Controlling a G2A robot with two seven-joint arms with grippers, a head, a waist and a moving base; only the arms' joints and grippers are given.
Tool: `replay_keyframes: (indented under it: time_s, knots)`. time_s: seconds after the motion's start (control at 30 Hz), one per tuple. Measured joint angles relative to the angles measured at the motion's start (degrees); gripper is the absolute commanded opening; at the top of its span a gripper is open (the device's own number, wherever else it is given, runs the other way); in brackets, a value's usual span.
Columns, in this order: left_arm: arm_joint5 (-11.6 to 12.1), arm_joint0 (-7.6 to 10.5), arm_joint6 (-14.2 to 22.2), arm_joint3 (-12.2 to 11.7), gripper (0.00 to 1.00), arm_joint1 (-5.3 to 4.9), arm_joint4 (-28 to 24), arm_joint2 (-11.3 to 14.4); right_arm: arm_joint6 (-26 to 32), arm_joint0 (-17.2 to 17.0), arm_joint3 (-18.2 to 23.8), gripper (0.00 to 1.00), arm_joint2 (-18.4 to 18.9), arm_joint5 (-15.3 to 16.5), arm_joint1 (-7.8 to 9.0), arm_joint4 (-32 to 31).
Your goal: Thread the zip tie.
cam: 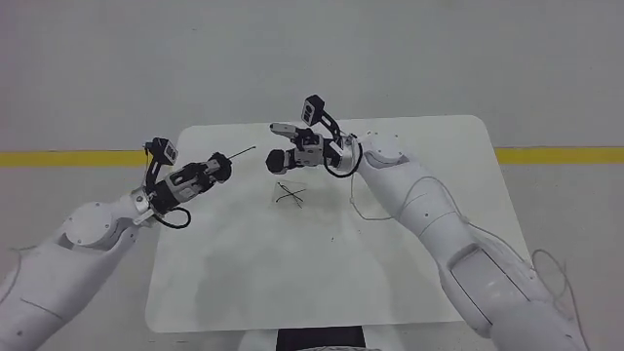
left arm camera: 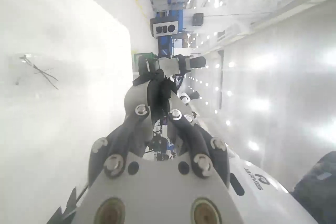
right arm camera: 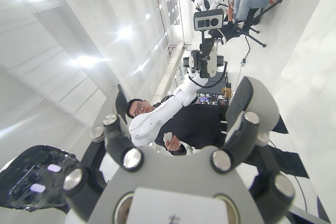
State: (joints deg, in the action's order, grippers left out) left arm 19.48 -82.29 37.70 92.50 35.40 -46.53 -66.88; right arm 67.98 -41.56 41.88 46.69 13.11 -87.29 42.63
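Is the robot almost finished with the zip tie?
Not yet. Done: the left gripper is shut on one zip tie, lifted off the table. In hand: its free end points toward the open right gripper, which is not touching it. Left: the tie looks straight, no loop, so the threading remains. Spare ties lie on the table.

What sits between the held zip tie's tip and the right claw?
Bare table, in the top view. The zip tie in the left claw points at the open right claw; loose ties lie aside.

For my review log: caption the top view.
Left gripper holds a zip tie toward the open right gripper.
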Motion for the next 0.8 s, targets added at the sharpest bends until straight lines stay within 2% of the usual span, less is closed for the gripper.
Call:
replay_keyframes:
  time_s: [0.1, 0.2, 0.33, 0.47, 0.53, 0.57, 0.63, 0.8]
  knots:
    - [-0.05, 0.01, -0.52, 0.14, 0.00, 0.00, 0.29, 0.11, -0.01, -0.02, 0.03, 1.00, 0.01, -0.02, 0.01, -0.01]
    - [-1.60, 0.35, -0.23, 0.14, 0.00, 0.47, -1.11, 0.88, -1.12, -1.18, 1.05, 1.00, 0.21, -0.40, 0.13, -0.42]
    - [-3.26, 0.92, 5.30, -1.28, 0.00, 1.11, -6.96, 1.36, -0.19, -1.86, 1.54, 1.00, 1.02, -0.96, 0.30, 0.00]
    - [-3.63, 0.83, 11.12, -3.01, 0.00, 1.54, -12.41, 0.90, 1.36, -2.28, 0.91, 1.00, 1.48, -1.35, -0.09, 2.35]
    - [-3.81, 0.66, 12.35, -3.35, 0.00, 1.75, -13.74, 0.80, 1.99, -2.25, 0.25, 1.00, 1.51, -1.40, -0.37, 3.33]
    - [-3.91, 0.57, 13.13, -3.55, 0.00, 1.86, -14.35, 0.71, 2.27, -2.10, -0.27, 0.97, 1.44, -1.30, -0.56, 3.65]
    - [-4.10, 0.47, 14.35, -3.76, 0.00, 2.00, -14.64, 0.56, 2.62, -1.78, -1.07, 0.48, 1.23, -1.12, -0.86, 3.80]
    - [-4.21, 0.39, 15.31, -4.04, 0.00, 2.09, -14.75, 0.33, 3.68, -0.77, -3.06, 0.29, 0.58, -0.40, -1.69, 3.68]
